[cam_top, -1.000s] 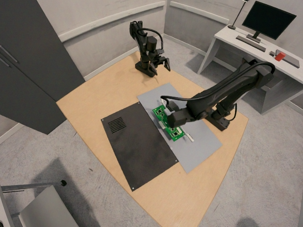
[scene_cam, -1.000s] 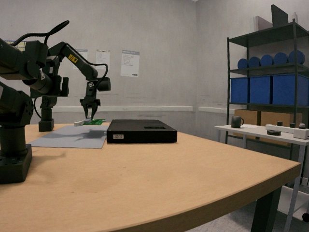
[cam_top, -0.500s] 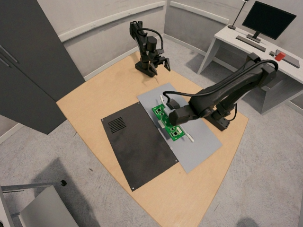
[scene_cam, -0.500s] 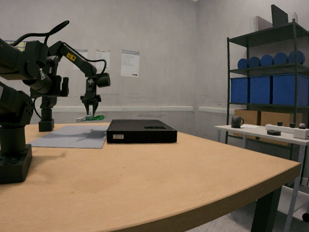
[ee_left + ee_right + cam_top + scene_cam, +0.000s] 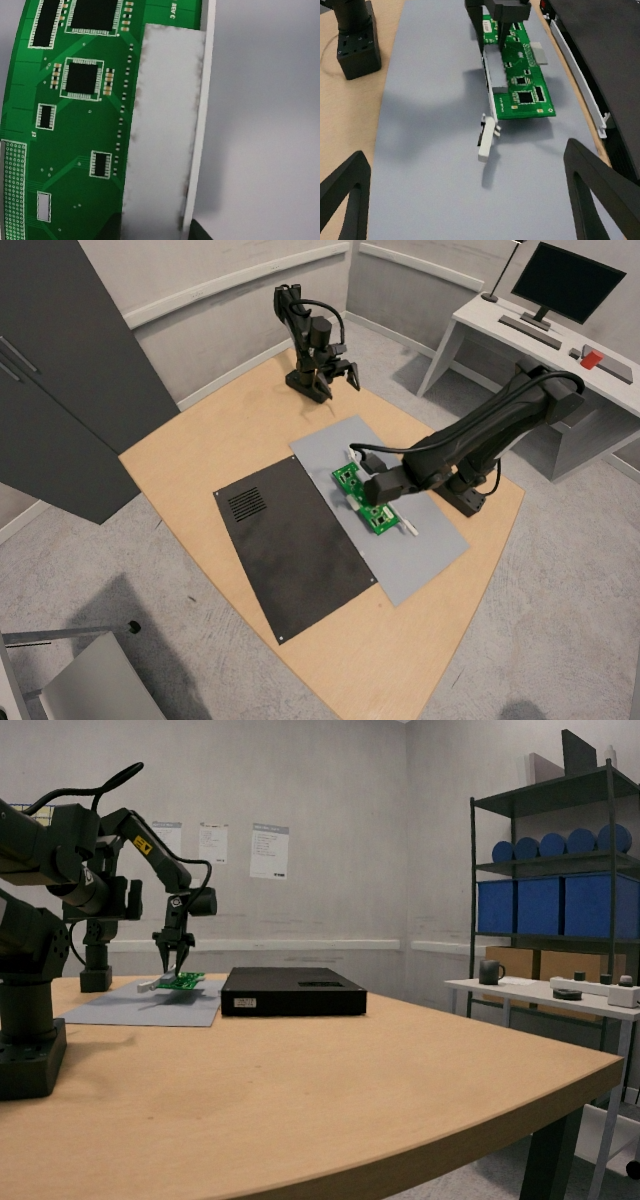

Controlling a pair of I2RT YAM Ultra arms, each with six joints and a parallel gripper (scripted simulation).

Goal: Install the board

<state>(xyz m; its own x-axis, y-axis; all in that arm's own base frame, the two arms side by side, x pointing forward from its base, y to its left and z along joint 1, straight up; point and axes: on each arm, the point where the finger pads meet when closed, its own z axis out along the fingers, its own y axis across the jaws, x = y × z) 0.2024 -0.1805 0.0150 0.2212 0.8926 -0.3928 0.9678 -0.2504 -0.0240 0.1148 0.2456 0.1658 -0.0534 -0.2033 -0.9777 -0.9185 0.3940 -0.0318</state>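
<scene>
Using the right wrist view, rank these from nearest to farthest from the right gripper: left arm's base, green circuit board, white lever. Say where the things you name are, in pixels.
1. White lever (image 5: 353, 453) (image 5: 146, 986) (image 5: 486, 143), at the board's near end, around mid-picture
2. Green circuit board (image 5: 381, 523) (image 5: 193, 982) (image 5: 60, 135) (image 5: 536, 90), beyond it, upper right
3. Left arm's base (image 5: 471, 504) (image 5: 96, 982) (image 5: 362, 66), upper left
</scene>
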